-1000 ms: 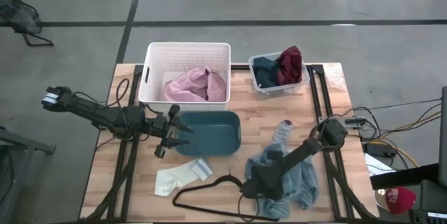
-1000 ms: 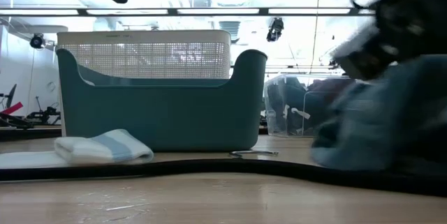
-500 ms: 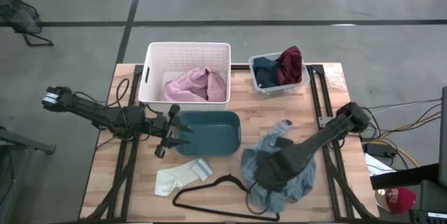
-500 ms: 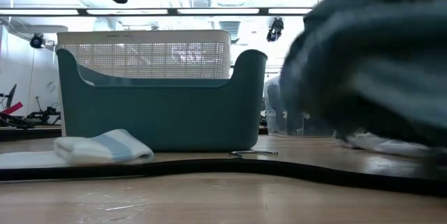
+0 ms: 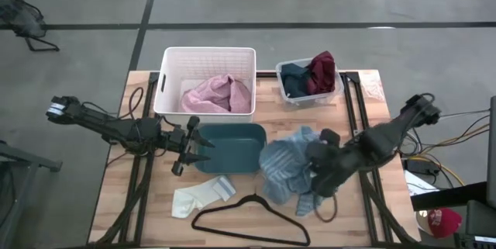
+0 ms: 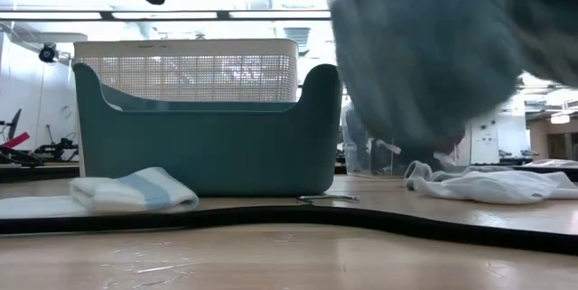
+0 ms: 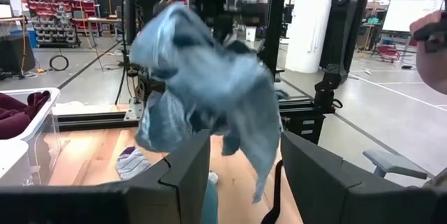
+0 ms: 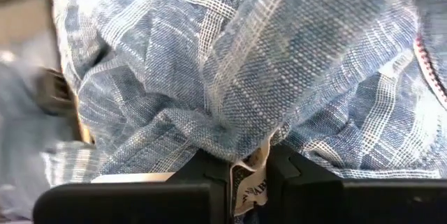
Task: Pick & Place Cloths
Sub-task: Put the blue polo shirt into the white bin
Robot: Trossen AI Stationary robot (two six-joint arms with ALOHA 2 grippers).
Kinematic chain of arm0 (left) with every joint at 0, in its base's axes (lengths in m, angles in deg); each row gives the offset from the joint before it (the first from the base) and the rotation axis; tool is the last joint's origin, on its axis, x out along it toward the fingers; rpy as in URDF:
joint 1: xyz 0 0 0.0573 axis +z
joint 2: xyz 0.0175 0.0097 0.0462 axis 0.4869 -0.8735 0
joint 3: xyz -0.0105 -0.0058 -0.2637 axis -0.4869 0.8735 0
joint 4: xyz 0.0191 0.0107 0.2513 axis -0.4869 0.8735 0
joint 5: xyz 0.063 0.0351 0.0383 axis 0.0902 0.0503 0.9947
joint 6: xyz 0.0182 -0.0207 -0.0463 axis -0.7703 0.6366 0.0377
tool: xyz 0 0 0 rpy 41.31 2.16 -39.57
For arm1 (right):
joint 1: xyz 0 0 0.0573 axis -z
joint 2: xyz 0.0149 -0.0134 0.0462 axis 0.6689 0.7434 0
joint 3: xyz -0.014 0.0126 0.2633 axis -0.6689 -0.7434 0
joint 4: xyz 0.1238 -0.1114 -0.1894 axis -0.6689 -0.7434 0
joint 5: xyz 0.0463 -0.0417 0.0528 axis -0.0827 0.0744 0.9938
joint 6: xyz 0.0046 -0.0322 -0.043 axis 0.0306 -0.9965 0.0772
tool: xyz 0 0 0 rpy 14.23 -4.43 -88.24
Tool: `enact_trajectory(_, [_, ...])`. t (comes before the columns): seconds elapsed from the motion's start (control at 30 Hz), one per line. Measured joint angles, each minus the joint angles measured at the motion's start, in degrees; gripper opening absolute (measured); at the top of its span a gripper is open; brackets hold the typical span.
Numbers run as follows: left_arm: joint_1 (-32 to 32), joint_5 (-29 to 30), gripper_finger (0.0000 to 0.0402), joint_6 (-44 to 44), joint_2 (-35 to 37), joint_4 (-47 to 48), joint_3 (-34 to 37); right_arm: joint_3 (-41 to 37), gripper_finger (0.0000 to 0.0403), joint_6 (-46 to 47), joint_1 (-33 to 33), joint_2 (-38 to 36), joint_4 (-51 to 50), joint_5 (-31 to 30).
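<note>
The left gripper [image 5: 203, 145] hovers at the left edge of the teal plastic bin [image 5: 232, 147], fingers apart, holding nothing. Near it, a pair of white socks [image 5: 201, 195] lies on the wooden table [image 5: 124, 202] beside a black wire hanger [image 5: 248, 222]. Far left, a pale pink garment [image 5: 215, 94] sits in the white slatted bin [image 5: 207, 55]. The right gripper [image 5: 319, 162] is clamped on the light blue striped cloth [image 5: 285, 171], which hangs lifted just right of the teal bin. Far right, navy [image 5: 294, 77] and maroon [image 5: 322, 70] cloths fill the clear plastic bin [image 5: 280, 70].
</note>
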Motion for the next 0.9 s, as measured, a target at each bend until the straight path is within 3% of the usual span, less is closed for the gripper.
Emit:
enact_trajectory(0.57, [0.00,0.01,0.0182,-0.02,0.00,0.06,0.00,0.00,0.0028,-11.02,0.01,-10.07,16.04,-5.82])
enact_trajectory(0.9, [0.04,0.12,0.0182,-0.35,0.00,0.04,0.00,0.00,0.0029,-11.02,0.20,-10.03,19.78,-19.45])
